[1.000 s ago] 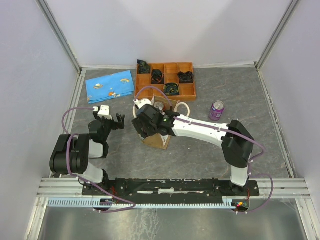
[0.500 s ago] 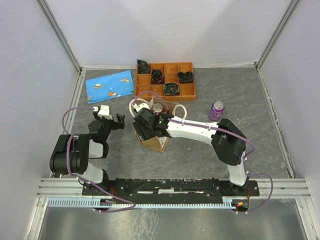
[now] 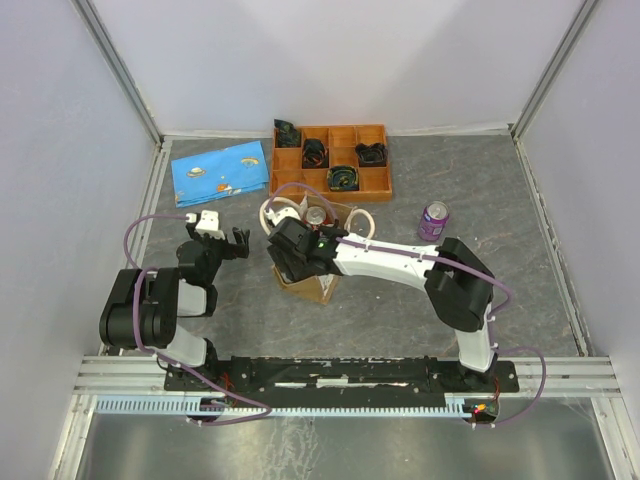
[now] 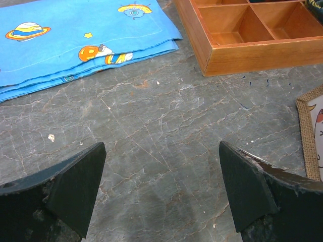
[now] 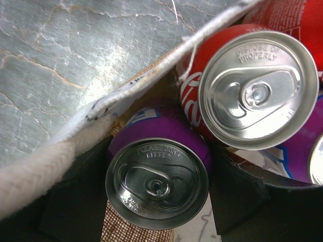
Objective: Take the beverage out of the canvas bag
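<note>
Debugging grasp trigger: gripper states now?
Left gripper: open, empty.
Right gripper: inside the canvas bag, straddling the purple can; clamped or not, cannot tell.

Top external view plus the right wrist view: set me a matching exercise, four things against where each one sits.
Things
1. blue cloth
2. red can
3. orange tray
4. lone purple can

Places
A. inside the canvas bag
B. standing on the table, right of the canvas bag
C. far left part of the table
D. far side of the table, just behind the canvas bag

Pairs: 1-C, 2-A, 3-D, 4-B
</note>
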